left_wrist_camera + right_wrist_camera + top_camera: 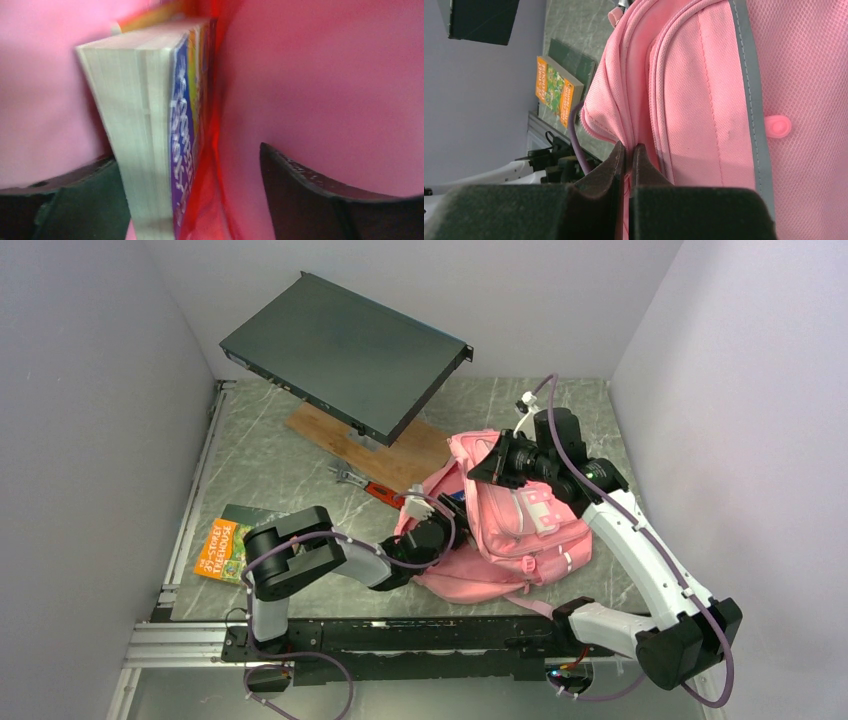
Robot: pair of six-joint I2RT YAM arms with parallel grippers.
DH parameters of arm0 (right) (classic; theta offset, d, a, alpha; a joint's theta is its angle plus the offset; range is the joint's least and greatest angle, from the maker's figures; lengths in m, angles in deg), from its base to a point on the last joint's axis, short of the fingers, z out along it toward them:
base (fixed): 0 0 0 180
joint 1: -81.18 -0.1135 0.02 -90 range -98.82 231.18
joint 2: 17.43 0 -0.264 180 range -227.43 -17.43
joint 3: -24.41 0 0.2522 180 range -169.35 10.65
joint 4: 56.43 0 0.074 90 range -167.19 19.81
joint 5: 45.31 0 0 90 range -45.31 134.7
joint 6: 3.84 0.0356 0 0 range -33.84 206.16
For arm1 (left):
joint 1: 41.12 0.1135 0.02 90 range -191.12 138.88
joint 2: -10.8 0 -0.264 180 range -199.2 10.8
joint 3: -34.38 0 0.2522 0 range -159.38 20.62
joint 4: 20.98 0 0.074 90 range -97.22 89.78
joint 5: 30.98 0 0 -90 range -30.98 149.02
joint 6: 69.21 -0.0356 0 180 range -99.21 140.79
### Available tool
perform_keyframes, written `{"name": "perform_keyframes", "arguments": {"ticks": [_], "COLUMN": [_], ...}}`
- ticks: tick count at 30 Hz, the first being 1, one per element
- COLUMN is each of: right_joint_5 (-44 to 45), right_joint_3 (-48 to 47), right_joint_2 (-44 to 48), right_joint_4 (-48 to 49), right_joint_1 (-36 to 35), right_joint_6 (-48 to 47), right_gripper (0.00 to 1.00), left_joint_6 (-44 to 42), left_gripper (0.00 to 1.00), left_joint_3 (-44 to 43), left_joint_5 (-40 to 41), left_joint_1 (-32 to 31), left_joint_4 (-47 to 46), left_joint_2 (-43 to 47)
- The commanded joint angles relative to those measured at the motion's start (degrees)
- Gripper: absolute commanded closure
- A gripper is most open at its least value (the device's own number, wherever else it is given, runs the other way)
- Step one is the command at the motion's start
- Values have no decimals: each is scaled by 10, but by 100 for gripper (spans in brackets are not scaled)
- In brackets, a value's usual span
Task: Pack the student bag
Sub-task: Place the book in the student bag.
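Pressed almost together, the two dark fingers of the right gripper (628, 147) are shown clamped on a fold of pink fabric beside a zip line of the student bag (520, 525). From above, the bag is seen lying on the grey marbled table (280, 460), right of centre and just beyond the two arm bases. A pink strap is trailed toward the near edge, and the far upper edge of the bag is gripped by that claw. The left gripper (187, 152) is set inside the bag's opening from the left side, so its wrist view is filled with pink fabric. Its jaws are seen standing apart. A thick book (150, 125) with cream page edges and a purple cover is stood between them, close against the finger at the left of the view. The other finger is clear of the cover, with pink lining in the gap. Whether the book is actually touched by the nearer finger cannot be told. Near the left edge of the table a second book (222, 550), orange and green, is laid partly on a dark green flat item (250, 518). At the far left a flat black equipment case (345, 355) is seen raised at a tilt over a wooden board (420, 445). A red-handled wrench (368, 486) is laid between the board and the bag.
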Motion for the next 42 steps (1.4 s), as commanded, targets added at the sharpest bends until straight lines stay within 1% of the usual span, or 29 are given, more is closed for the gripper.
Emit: {"name": "perform_keyframes", "arguments": {"ticks": [1, 2, 3, 5, 8, 10, 12, 13, 16, 19, 20, 21, 24, 27, 28, 29, 31, 34, 37, 40, 42], "right_joint_5": [-29, -27, -24, -17, -17, -18, -21, -23, -30, -30, -26, -23, -19, -24, -25, -25, -25, -19, -4, 24, 55], "right_joint_3": [-10, -10, -12, -17, -16, -13, -11, -11, -10, -15, -19, -22, -21, -2, 1, 5, 11, 25, 32, 43, 56], "right_joint_2": [26, 28, 29, 29, 33, 36, 37, 37, 37, 36, 33, 30, 28, 31, 28, 25, 21, 19, 22, 37, 48], "right_joint_4": [89, 89, 85, 70, 64, 67, 70, 71, 78, 79, 76, 70, 62, 76, 76, 76, 73, 71, 49, 17, -9], "right_joint_1": [13, 14, 15, 16, 19, 20, 20, 20, 20, 21, 21, 21, 27, 36, 39, 42, 49, 60, 66, 67, 67], "right_joint_6": [10, 9, 5, -5, -11, -10, -10, -9, -5, -5, -9, -13, -22, -23, -25, -29, -37, -53, -77, -126, -163], "right_gripper": [100, 100, 100, 100, 100, 100, 100, 100, 100, 100, 100, 100, 100, 100, 100, 100, 100, 100, 100, 100, 100], "left_joint_6": [-49, -50, -50, -61, -66, -41, -45, -43, -57, -71, -82, -93, -108, -137, -154, -171, -204, -257, -310, -350, -382], "left_gripper": [5, 1, 1, 3, 12, 27, 51, 57, 65, 69, 66, 61, 30, 13, 5, 1, 0, 0, 1, 2, 2], "left_joint_3": [-26, -22, -24, -33, -36, -32, -31, -41, -94, -169, -200, -210, -199, -176, -176, -181, -186, -190, -165, -120, -94], "left_joint_5": [-35, -43, -62, -93, -104, -109, -121, -131, -176, -204, -218, -223, -204, -213, -222, -232, -249, -250, -267, -282, -294], "left_joint_1": [-18, -13, -6, 7, 17, 23, 31, 38, 58, 65, 67, 67, 61, 65, 67, 70, 73, 73, 72, 72, 73], "left_joint_4": [27, 13, 12, 45, 143, 209, 217, 232, 258, 290, 308, 322, 366, 383, 394, 414, 444, 478, 466, 450, 457], "left_joint_2": [35, 33, 31, 39, 74, 95, 104, 102, 71, 24, 11, 10, 41, 72, 81, 89, 105, 134, 181, 246, 299]}}
